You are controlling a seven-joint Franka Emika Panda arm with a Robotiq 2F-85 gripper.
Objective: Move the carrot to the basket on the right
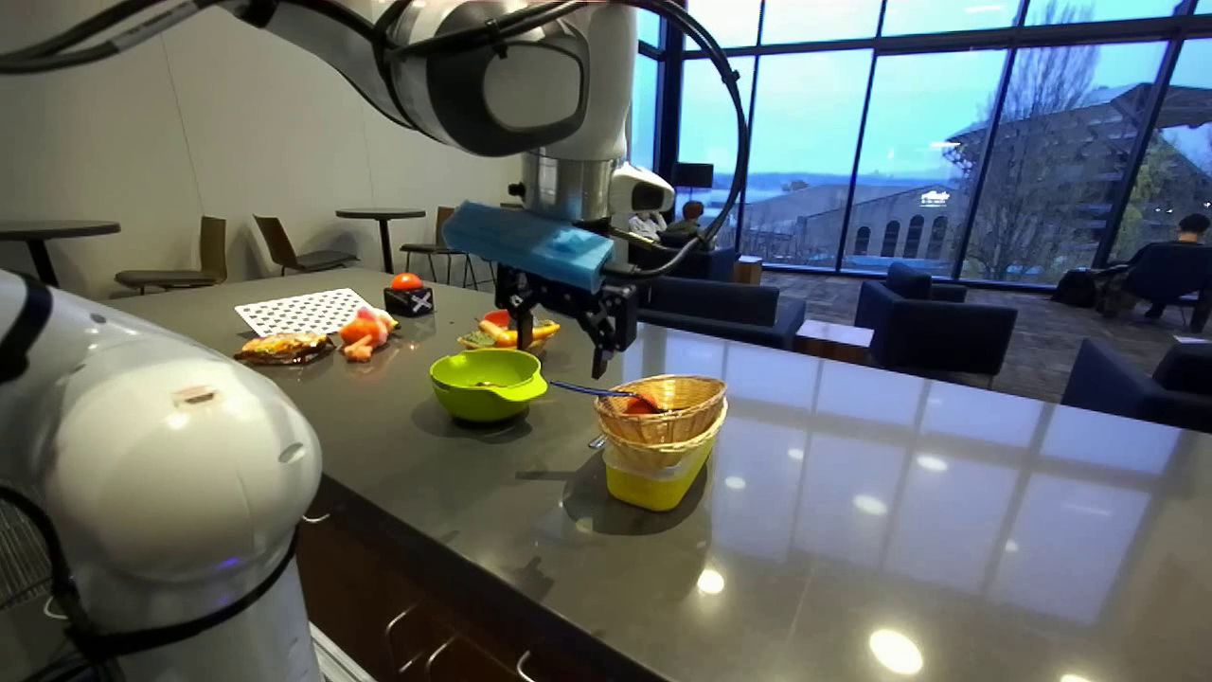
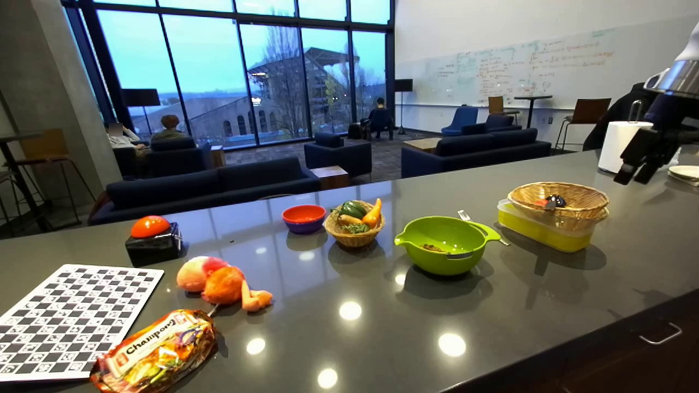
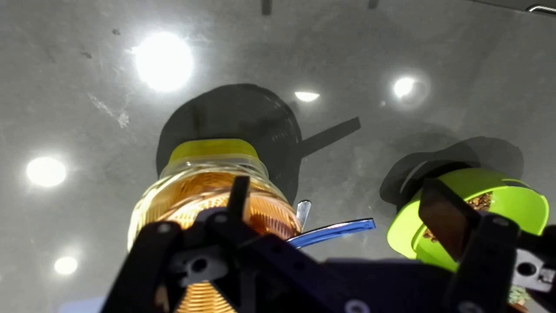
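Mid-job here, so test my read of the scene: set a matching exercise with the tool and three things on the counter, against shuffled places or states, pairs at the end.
Things
1. tool
2. lime-green bowl
3. large wicker basket
4. red dome

Places or states
A. on a black box
B. stacked above a yellow container
C. open and hanging above the counter
D. holding brown bits

Right pairs: 1-C, 2-D, 3-B, 4-A
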